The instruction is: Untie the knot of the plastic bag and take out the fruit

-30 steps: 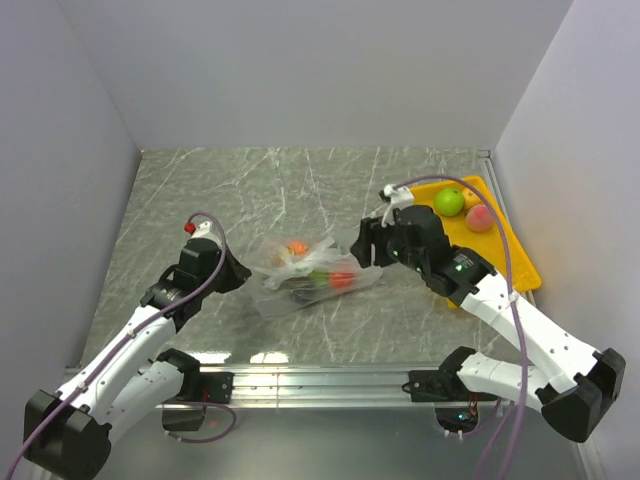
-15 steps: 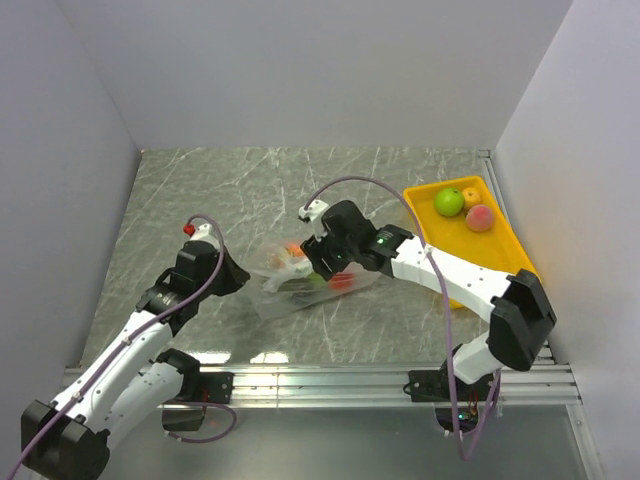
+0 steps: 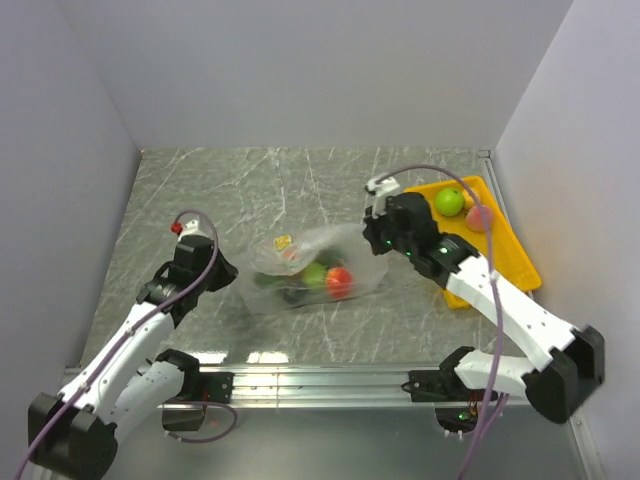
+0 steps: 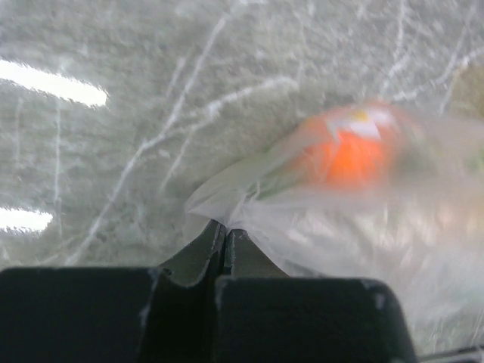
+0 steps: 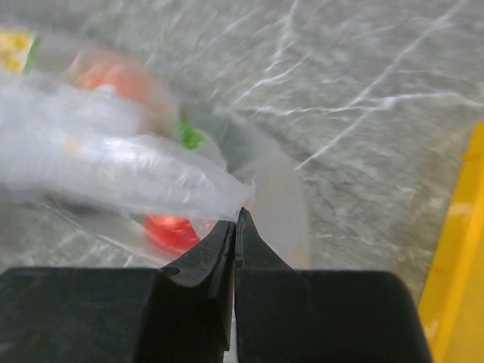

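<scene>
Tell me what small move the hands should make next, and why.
Probably draw them slightly apart to tension the film: the left hand and right hand each pinch opposite ends of the plastic bag, with fruit inside.

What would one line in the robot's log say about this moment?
left gripper: shut on plastic bag | right gripper: shut on plastic bag | bag: stretched between both | fruit: inside bag

one plastic bag [image 3: 312,256], one tray [image 3: 514,250]
</scene>
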Available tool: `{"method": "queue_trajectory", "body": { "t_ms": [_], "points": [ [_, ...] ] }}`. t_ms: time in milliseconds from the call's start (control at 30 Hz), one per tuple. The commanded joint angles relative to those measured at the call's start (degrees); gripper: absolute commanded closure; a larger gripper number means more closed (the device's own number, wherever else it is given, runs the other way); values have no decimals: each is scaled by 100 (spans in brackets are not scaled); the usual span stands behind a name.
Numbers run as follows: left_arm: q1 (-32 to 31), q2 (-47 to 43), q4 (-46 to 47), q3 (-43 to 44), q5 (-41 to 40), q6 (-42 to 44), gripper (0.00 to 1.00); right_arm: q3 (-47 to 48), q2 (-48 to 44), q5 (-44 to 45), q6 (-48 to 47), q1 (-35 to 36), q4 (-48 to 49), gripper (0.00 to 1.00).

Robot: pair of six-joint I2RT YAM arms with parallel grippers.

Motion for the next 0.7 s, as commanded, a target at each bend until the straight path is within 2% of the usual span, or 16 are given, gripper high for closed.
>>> {"method": "queue_trajectory", "body": {
  "t_ms": [0, 167, 233, 267, 333, 367, 400, 467, 567, 667],
  "points": [
    [293, 435, 327, 413, 85, 178, 99, -393, -822, 13, 635, -247, 318, 100],
    [750, 1218, 845, 1099, 542, 283, 100, -1552, -1858, -705, 1794, -248, 1457, 100],
    [890, 1428, 1004, 1388, 971, 248, 100, -1834, -1974, -875, 1980, -204, 1672, 100],
    [891, 1482, 1048, 1485, 1095, 257, 96, -1905, -2001, -901, 2120, -195, 1785, 100],
    [883, 1517, 1154, 1705, 1411, 283, 78, -1993, -2001, -937, 2148, -116, 1839, 100],
    [874, 1491, 1180, 1723, 1752, 292, 49, -2002, -1992, -911, 2148, -81, 1848, 100],
    [848, 1430, 1207, 1724, 1912, 214, 34, -1994, -1983, -823, 2139, -54, 1848, 100],
    [646, 1080, 1155, 1584, 1950, 73, 12, -1958, -2001, -665, 2131, 7, 1839, 100],
    [110, 386, 987, 1224, 1687, -375, 3, -1915, -1992, -480, 2209, 25, 1927, 100],
    [-470, -178, 1109, 776, 1484, -1077, 2, -1871, -1896, -410, 2227, 112, 2015, 100]
  ]
}}
